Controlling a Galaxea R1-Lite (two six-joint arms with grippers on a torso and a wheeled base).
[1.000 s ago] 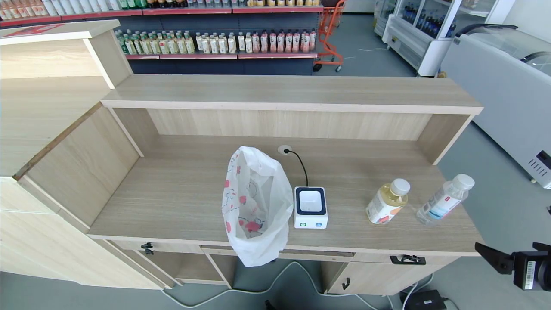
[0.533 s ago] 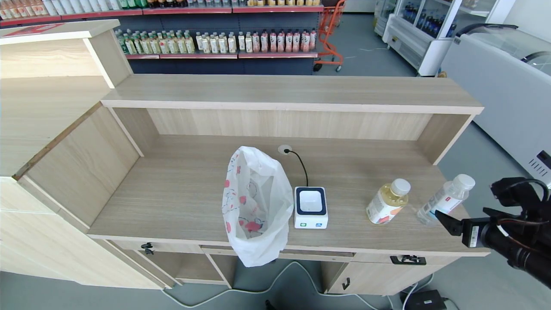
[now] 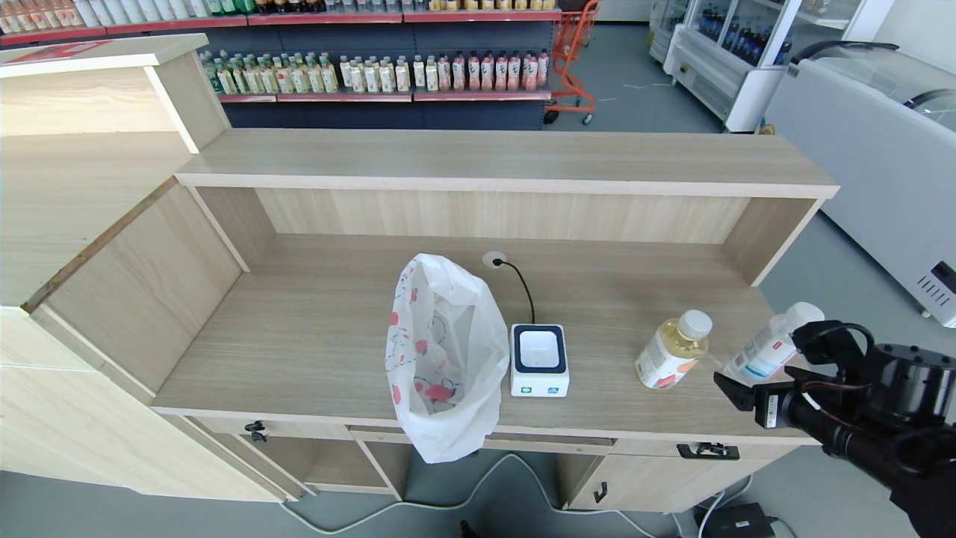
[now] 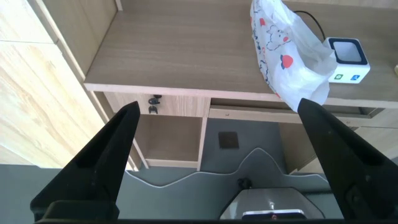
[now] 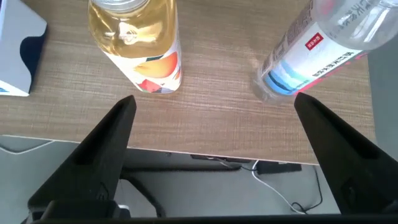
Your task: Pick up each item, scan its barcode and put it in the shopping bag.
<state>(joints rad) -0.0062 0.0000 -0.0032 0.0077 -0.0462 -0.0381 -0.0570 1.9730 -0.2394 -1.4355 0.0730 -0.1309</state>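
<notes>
Right wrist view: your right gripper [image 5: 216,106] hangs at the counter [image 3: 314,336] edge, jaws wide apart, facing the yellow-drink bottle [image 5: 138,43] and the water bottle [image 5: 314,50], both standing untouched. Left gripper [image 4: 219,107], also spread, hangs higher than the counter top. Shopping bag [image 3: 444,359] stands just beside the scanner [image 3: 538,359].

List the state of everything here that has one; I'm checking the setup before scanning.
shopping bag: mouth open, bottom hanging over the counter edge.
scanner: flat on counter, cable attached.
juice bottle: upright, capped.
water bottle: upright, capped.
left pincer: open, empty.
right pincer: open, empty, facing both bottles.
</notes>
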